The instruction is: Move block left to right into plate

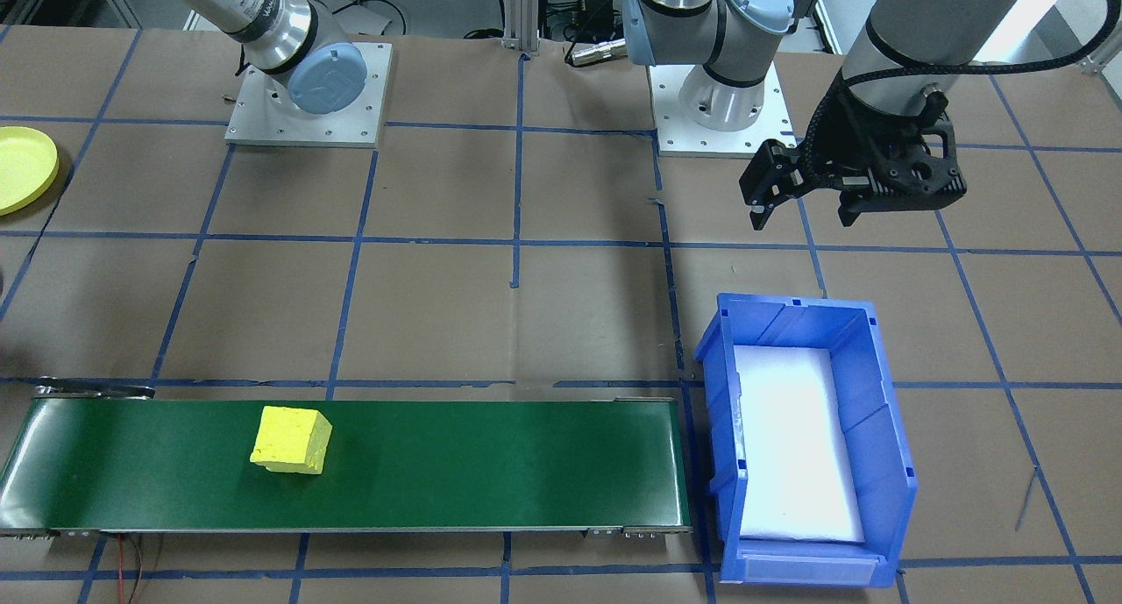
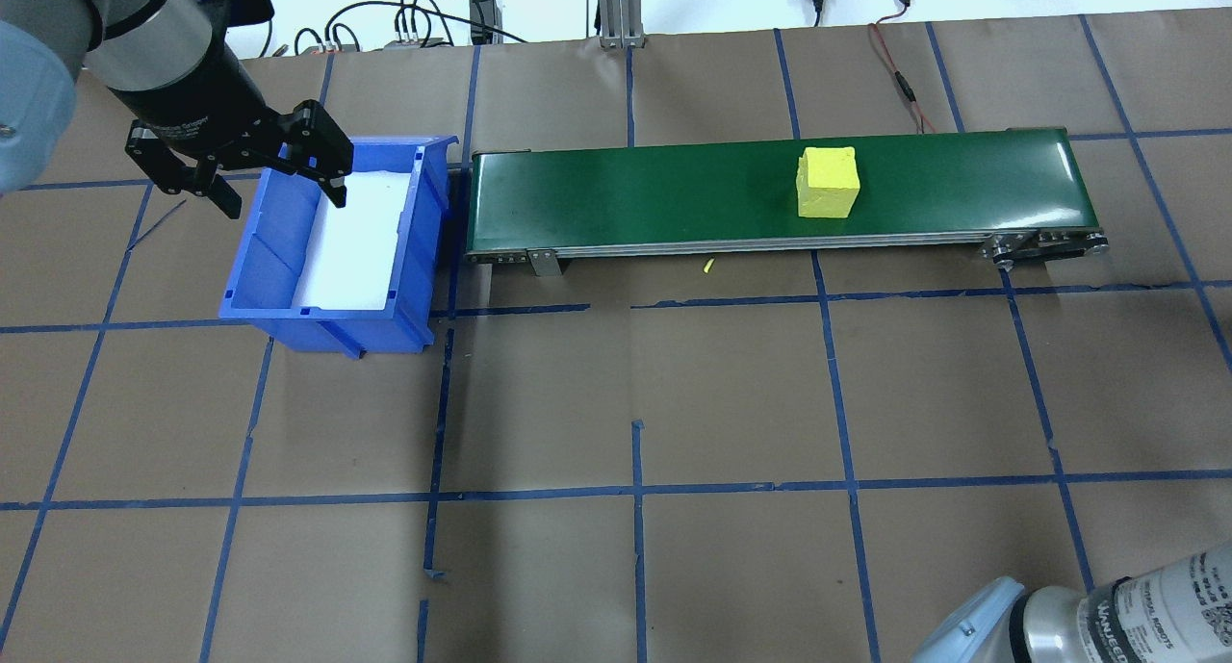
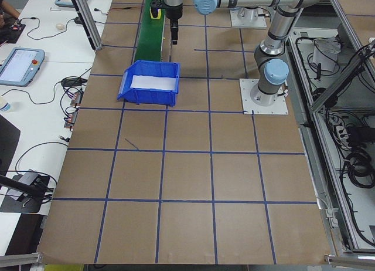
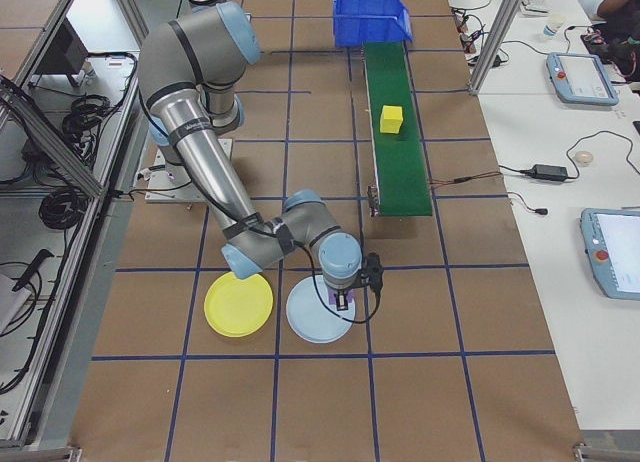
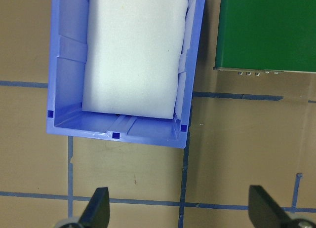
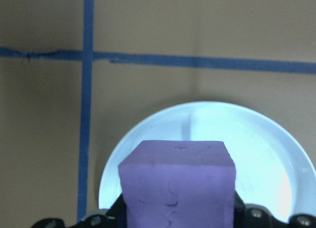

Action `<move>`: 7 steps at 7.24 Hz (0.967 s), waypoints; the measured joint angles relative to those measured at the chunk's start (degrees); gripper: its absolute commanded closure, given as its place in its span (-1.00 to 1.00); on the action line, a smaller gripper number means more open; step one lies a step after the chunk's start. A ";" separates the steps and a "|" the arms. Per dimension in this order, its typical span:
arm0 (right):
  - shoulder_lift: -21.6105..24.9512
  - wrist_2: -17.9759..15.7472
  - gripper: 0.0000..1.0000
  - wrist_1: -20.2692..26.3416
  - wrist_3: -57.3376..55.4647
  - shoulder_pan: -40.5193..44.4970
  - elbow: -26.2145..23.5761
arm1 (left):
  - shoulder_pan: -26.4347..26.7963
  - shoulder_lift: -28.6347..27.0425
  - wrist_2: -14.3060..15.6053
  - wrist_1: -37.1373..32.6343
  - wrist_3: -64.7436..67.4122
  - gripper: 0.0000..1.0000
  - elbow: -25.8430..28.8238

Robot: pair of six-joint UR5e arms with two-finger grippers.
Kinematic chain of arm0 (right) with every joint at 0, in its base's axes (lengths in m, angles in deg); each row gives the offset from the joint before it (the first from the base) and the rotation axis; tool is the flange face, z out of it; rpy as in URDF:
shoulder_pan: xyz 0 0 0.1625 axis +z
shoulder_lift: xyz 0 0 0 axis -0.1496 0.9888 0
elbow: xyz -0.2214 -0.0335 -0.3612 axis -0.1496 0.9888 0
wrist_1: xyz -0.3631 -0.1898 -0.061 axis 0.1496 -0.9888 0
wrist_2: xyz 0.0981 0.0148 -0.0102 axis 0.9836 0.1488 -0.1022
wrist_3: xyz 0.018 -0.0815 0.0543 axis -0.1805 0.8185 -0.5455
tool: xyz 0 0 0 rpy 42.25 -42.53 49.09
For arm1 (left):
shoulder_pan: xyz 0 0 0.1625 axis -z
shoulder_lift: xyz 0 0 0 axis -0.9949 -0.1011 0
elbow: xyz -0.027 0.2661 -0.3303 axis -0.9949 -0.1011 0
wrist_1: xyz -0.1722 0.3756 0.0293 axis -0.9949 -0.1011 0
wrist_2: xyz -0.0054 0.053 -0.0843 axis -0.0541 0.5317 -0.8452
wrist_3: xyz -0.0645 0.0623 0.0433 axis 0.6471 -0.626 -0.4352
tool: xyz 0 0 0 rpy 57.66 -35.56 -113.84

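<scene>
A: If the right gripper drops the purple block it is pinching here, it lands in the pale blue plate, not the yellow plate just beside it.

B: Agreed. Both plates bare. Left gripper spread wide over the blue bin, which holds only white foam. Yellow block rides the conveyor.
</scene>
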 measured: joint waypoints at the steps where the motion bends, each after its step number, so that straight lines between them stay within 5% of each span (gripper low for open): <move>1: -0.25 -1.79 -0.95 -0.81 1.92 -1.41 -0.93 | -0.01 0.00 -0.01 0.02 -0.15 -1.00 0.02; 7: 2.62 0.80 -0.99 -1.19 0.63 -0.67 -0.59 | -0.12 0.13 0.07 0.15 -0.29 -1.00 -0.04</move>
